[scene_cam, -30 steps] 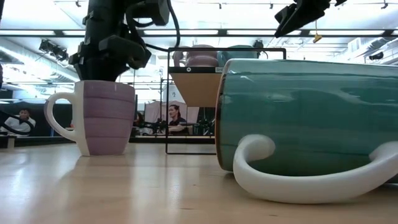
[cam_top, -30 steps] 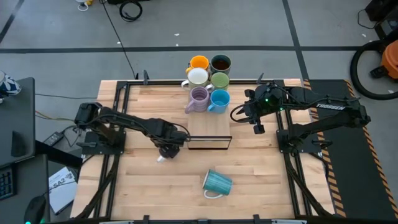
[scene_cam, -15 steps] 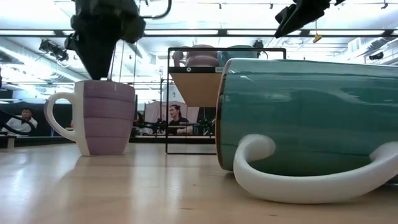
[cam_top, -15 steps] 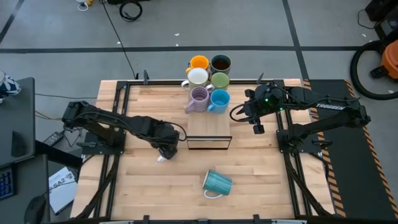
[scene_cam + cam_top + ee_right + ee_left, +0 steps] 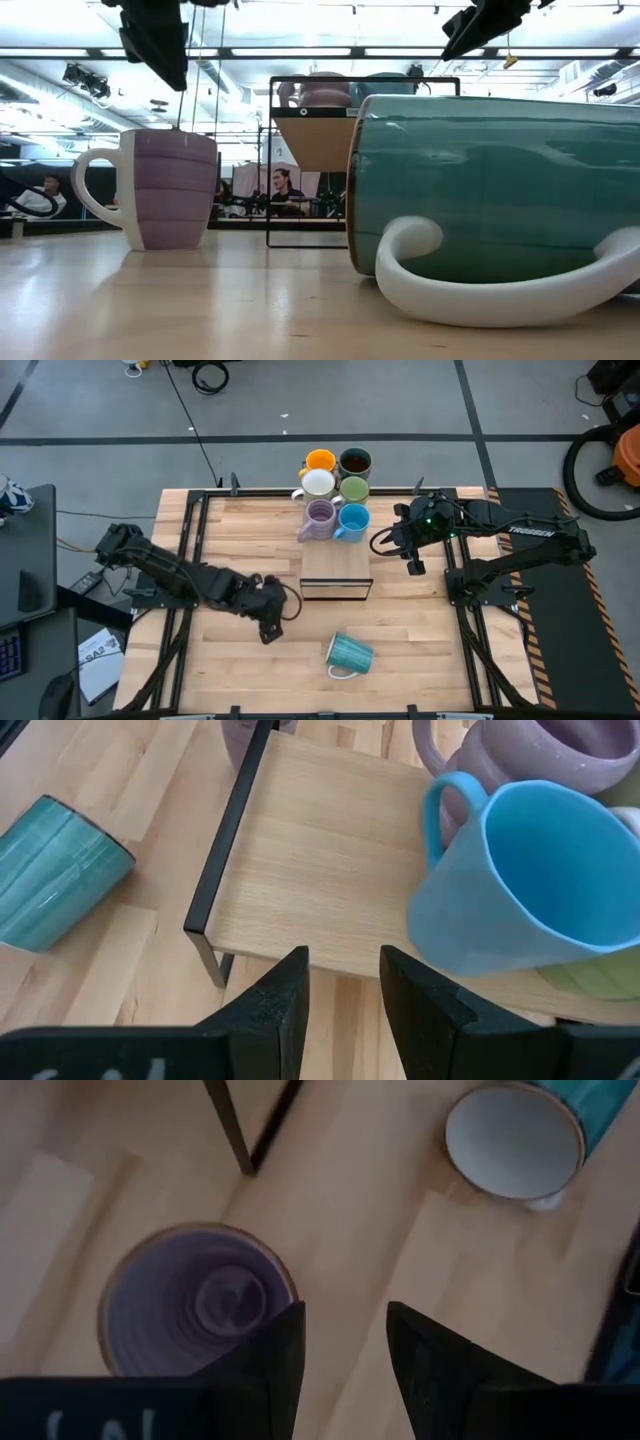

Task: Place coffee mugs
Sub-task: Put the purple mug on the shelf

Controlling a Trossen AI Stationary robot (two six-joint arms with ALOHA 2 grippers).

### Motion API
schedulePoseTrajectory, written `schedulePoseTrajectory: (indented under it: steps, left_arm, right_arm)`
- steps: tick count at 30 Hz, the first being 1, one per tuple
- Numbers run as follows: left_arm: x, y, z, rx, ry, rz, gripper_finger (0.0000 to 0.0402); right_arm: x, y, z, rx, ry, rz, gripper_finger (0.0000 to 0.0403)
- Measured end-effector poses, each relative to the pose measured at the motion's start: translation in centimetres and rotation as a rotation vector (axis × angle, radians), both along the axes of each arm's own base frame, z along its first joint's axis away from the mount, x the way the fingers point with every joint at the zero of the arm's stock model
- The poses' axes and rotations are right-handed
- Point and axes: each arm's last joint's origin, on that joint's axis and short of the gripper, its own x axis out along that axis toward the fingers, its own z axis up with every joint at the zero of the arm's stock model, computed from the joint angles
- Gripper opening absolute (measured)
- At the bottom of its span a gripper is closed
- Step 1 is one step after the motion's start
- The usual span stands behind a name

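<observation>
High view: my left claw (image 5: 268,622), parted and empty, hovers above the upright lilac ribbed ceramic mug (image 5: 197,1303); right claw (image 5: 413,563), parted, waits at three o'clock.

Eight mugs (image 5: 349,654), one shelf rack (image 5: 336,565), two arms (image 5: 180,572)

table (image 5: 200,530): wood | on it: shelf (image 5: 336,568); ribbed teal mug (image 5: 349,654) on side; lilac mug (image 5: 165,188) upright

high view: overhead, straight down, whole table (image 5: 230,530). low view: tabletop height, level, very near ribbed teal mug (image 5: 490,190); shares it with high view (image 5: 349,655). left wrist view: down into lilac mug (image 5: 195,1315). right wrist view: near blue mug (image 5: 510,870).
</observation>
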Motion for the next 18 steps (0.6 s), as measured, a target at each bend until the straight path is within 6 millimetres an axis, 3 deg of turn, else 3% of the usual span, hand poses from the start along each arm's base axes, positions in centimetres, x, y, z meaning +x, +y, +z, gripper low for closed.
schedulePoseTrajectory:
  steps: [9,18]
  left_arm:
    - [-0.6,-1.4,-0.4,0.103,-0.006,-0.022,0.0149]
    - [0.4,-2.1,-3.5,0.168,0.110,-0.032,0.0149]
  right_arm:
    - [0.0,0.0,0.0,0.000,-0.002,0.000,0.0130]
    - [0.0,0.0,0.1,-0.001,-0.008,0.000,0.0130]
